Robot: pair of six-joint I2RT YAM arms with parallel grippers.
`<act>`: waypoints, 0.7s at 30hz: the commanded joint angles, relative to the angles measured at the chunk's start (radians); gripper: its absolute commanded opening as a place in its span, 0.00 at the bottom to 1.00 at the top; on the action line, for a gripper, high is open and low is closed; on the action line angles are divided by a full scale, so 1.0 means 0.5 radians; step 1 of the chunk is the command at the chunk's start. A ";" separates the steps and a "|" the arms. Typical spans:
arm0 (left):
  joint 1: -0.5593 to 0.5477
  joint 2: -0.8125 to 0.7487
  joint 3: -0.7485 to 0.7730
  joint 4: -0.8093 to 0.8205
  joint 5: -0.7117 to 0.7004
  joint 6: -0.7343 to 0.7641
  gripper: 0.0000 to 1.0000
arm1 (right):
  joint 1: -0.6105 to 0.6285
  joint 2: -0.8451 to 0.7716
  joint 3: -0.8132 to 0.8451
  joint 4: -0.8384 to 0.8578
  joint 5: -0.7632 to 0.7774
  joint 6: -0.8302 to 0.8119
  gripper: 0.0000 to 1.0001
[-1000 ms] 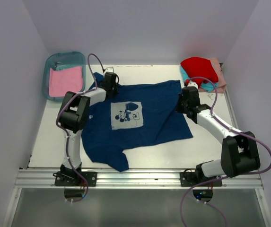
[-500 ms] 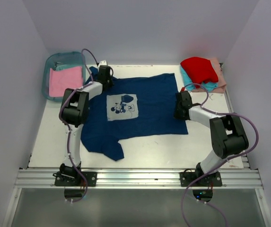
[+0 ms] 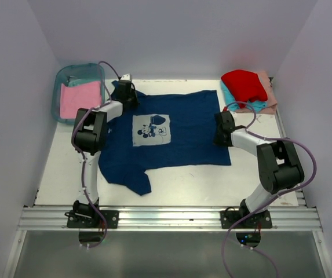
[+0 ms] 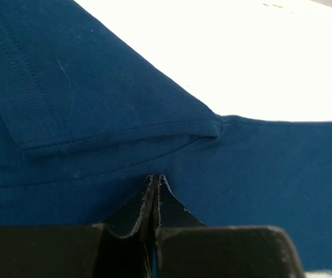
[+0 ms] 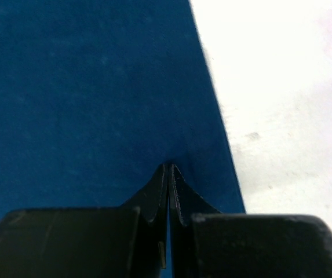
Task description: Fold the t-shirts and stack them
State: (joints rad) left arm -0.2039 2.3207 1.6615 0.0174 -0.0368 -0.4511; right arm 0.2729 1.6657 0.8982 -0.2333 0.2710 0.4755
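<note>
A navy blue t-shirt with a pale square cartoon print lies spread flat in the middle of the table. My left gripper is at its back left corner by the sleeve, shut on the cloth. Along the shirt's right edge, my right gripper pinches the fabric just inside the hem. A pink t-shirt lies in the bin. Red, teal and peach t-shirts sit folded in a pile at the back right.
The teal translucent plastic bin stands at the back left corner. White walls close in the table on three sides. A metal rail runs along the near edge, where both arm bases are bolted.
Both grippers have dragged the navy t-shirt left and toward the back, flattening it. The right arm has come down lower. Over the last half second there is only a small shift.
</note>
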 commanded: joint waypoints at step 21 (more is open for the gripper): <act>-0.098 -1.247 -0.693 -0.230 -0.009 -0.055 0.23 | 0.003 -0.646 -0.185 -0.224 -0.081 -0.113 0.01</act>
State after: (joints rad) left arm -0.2314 1.8465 1.3800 0.0284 0.0288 -0.4831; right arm 0.2733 1.4857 0.8410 -0.3740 0.3351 0.4583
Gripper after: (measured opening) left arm 0.191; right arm 0.009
